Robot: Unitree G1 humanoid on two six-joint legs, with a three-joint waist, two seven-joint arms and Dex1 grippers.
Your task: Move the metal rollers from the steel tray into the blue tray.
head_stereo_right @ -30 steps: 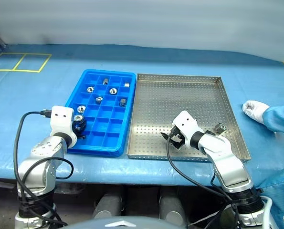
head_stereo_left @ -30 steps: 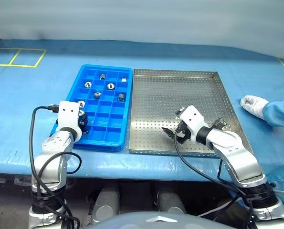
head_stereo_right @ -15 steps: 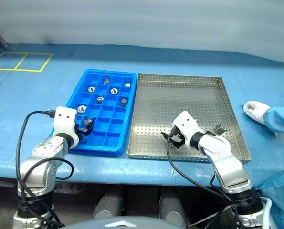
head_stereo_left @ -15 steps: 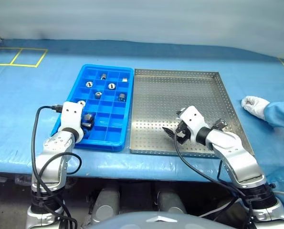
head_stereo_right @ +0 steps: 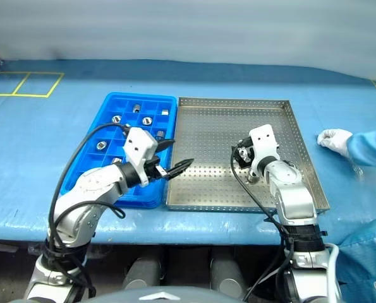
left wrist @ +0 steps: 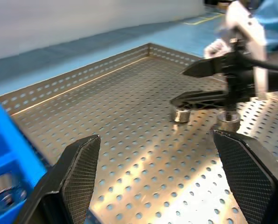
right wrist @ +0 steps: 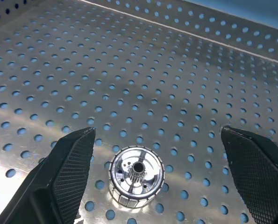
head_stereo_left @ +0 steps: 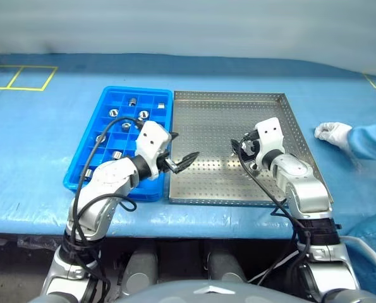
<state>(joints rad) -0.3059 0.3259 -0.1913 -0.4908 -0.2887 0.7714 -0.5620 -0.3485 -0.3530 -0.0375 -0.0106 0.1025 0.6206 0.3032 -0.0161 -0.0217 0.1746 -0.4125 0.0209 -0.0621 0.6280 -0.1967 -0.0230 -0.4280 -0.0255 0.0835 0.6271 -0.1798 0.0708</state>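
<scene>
Since leaving the blue tray [head_stereo_left: 90, 165], the left claw [head_stereo_left: 182, 161] gapes empty over the steel tray [head_stereo_left: 273, 98].

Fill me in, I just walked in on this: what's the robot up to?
It is moving metal rollers from the steel tray into the blue tray, where several already sit. The left gripper, jaws open and empty, reaches over the steel tray's near left edge. The right gripper, jaws open, hovers over a roller on the steel tray; a second roller lies nearby. A person's gloved hand rests beside the tray.
</scene>
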